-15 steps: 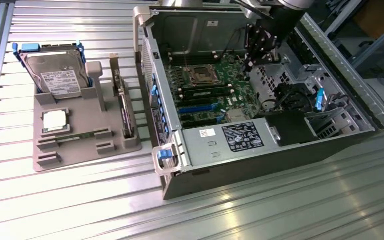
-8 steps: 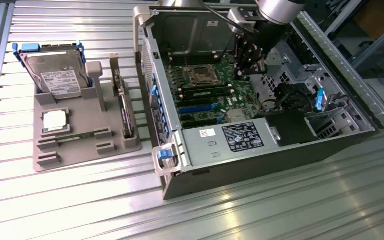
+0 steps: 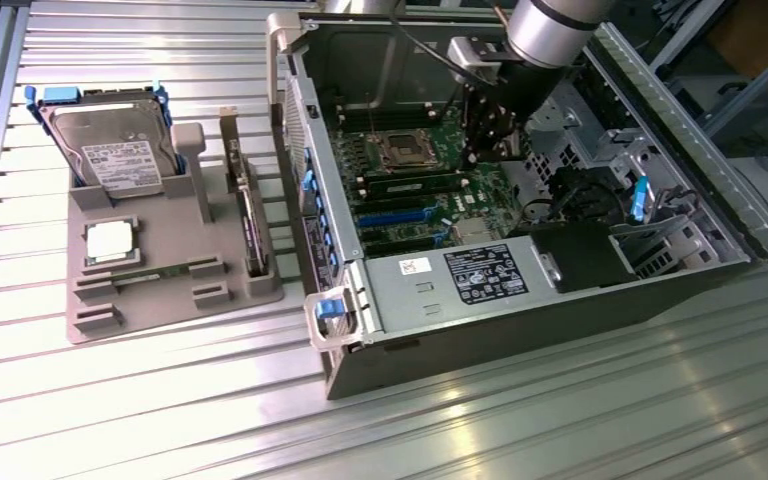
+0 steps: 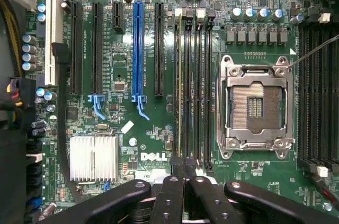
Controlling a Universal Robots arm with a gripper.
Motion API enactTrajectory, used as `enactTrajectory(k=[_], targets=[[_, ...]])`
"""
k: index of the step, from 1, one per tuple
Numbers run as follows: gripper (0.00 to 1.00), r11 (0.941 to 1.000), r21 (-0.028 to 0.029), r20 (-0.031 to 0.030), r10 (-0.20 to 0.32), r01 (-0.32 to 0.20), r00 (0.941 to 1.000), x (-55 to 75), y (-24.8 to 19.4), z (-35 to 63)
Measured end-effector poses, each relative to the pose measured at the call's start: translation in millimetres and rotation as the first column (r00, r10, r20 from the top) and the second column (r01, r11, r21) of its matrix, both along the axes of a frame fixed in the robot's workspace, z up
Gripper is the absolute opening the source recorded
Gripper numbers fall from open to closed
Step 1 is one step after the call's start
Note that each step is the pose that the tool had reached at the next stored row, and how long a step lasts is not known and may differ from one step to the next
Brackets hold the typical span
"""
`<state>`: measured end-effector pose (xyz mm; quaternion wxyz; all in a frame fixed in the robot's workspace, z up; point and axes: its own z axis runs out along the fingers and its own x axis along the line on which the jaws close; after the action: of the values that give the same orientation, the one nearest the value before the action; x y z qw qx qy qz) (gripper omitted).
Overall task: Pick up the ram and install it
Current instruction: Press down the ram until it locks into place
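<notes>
End effector [image 4: 185, 173] over ram [image 4: 184, 86]

The open computer case [image 3: 518, 250] leaves its whole upper side free for entry. Inside, the gripper [image 4: 185, 173] hangs above the memory slots [image 4: 193, 86], hemmed by the CPU socket [image 4: 257, 107] beside them. The silver power supply [image 3: 484, 272] and drive cage [image 3: 631, 215] crowd the case's near end.

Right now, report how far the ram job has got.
Done: the ram stands edge-on in a memory slot beside the empty processor socket on the motherboard. In hand: the end effector sits at one end of the stick. Left: whether the stick is pressed fully home and latched cannot be told.
</notes>
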<state>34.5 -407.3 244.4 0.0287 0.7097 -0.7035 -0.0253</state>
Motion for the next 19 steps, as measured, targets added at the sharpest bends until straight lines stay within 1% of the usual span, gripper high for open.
enactTrajectory(k=[2, 4, 7, 10, 11, 12, 13, 14, 15, 19], targets=[[0.10, 1.0000, -0.0001, -0.0002, 0.000, 0.000, 1.0000, 0.0, 0.0, -2.8], [0.10, 1.0000, 0.0000, -0.0006, 0.000, 0.000, 1.0000, 0.0, 0.0, -9.3], [0.10, 1.0000, -0.0003, -0.0007, 0.000, 0.000, 1.0000, 0.0, 0.0, -12.5], [0.10, 1.0000, 0.0007, -0.0002, 0.000, 0.000, 1.0000, 0.1, 0.1, -11.0], [0.10, 1.0000, -0.0001, 0.0005, 0.000, 0.000, 1.0000, 0.1, 0.0, -6.5], [0.10, 1.0000, 0.0000, 0.0017, 0.000, 0.000, 1.0000, -0.2, 0.0, -4.4], [0.10, 1.0000, 0.0002, 0.0049, 0.000, 0.000, 1.0000, -5.9, 0.0, -4.0], [0.10, 1.0000, 0.0000, 0.0064, 0.000, 0.000, 1.0000, -12.4, 0.0, -4.0], [0.10, 1.0000, 0.0000, 0.0080, 0.000, 0.000, 1.0000, -23.2, 0.0, -4.0], [0.10, 1.0000, 0.0000, 0.0104, 0.000, 0.000, 0.9999, -57.6, 0.0, -4.0]])
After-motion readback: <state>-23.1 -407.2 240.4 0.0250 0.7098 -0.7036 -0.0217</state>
